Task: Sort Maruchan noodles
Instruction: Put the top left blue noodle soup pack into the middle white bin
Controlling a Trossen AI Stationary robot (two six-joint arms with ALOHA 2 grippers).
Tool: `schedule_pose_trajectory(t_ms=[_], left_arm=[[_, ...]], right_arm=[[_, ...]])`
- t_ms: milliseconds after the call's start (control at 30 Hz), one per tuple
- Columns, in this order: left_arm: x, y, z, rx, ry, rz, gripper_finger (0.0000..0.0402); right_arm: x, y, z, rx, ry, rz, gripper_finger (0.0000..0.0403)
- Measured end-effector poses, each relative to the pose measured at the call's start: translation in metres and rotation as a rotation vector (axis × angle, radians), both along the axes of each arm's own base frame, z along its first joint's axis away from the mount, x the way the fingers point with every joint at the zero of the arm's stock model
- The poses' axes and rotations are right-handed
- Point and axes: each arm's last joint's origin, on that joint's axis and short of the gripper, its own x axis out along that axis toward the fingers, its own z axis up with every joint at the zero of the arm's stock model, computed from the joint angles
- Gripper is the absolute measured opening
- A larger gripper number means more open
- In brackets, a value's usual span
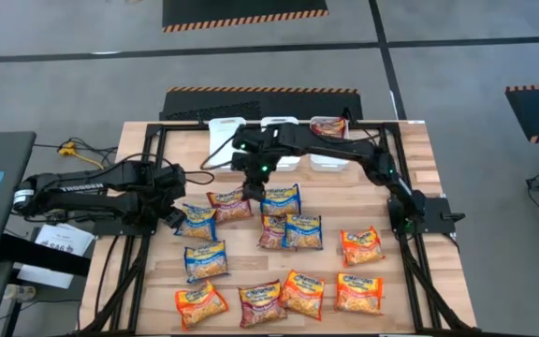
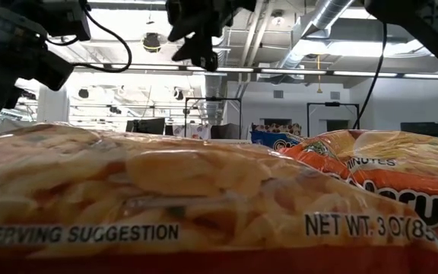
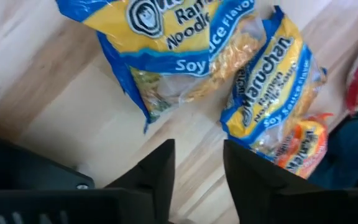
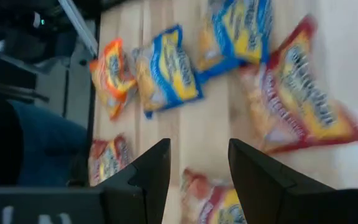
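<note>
Table (image 1: 410,159): wooden top in a black frame, filling the middle of the high view, with all the packets lying on it.
Bins (image 1: 279,124): three white ones in a row at the upper middle of the high view; the rightmost (image 1: 329,126) held a dark red packet, the other two looked bare.
Maruchan noodles (image 1: 251,253): about a dozen flat packets scattered across the lower half of the table in the high view. Blue ones (image 1: 197,222) clustered at centre-left, dark red ones (image 1: 229,204) among them, orange ones (image 1: 360,246) toward the lower right and along the bottom edge.
Low view: one packet (image 2: 128,198) pressed close against the lens, filling the lower frame.
Left gripper (image 1: 178,217): at left-centre of the high view, just beside the nearest blue packet. In the left wrist view its fingers (image 3: 157,171) stood a narrow gap apart over bare wood, clamping nothing, with two blue soy-sauce packets (image 3: 272,87) just ahead of the tips.
Right gripper (image 1: 254,183): at upper centre of the high view, raised above the packets below the bins. In the right wrist view its fingers (image 4: 151,171) stood well apart and empty, touching nothing, with blue, dark red and orange packets spread on the wood beyond them.
</note>
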Motion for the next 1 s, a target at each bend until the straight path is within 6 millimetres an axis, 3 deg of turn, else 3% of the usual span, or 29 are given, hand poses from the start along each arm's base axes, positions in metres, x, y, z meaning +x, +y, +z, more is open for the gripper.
schedule_pose_trajectory(t_ms=[200, 500, 733, 833, 1000], left_arm=[[0.000, -0.004, 0.000, -0.019, 0.005, -0.013, 0.0135], [-0.003, -0.006, 0.000, -0.033, 0.027, 0.006, 0.0132], [-0.003, -0.006, -0.003, -0.018, 0.032, -0.002, 0.0132], [-0.003, -0.005, -0.003, -0.001, 0.037, 0.011, 0.0132], [-0.003, -0.004, -0.004, 0.050, 0.045, 0.029, 0.0132]], right_arm=[[0.022, 0.010, -0.018, 0.055, -0.068, 0.040, 0.0186], [0.036, 0.044, -0.032, 0.085, -0.095, 0.136, 0.0186], [0.060, 0.064, -0.050, 0.117, -0.125, 0.004, 0.0186], [0.073, 0.066, -0.067, 0.169, -0.124, -0.071, 0.0186], [0.082, 0.067, -0.079, 0.224, -0.114, -0.148, 0.0186]])
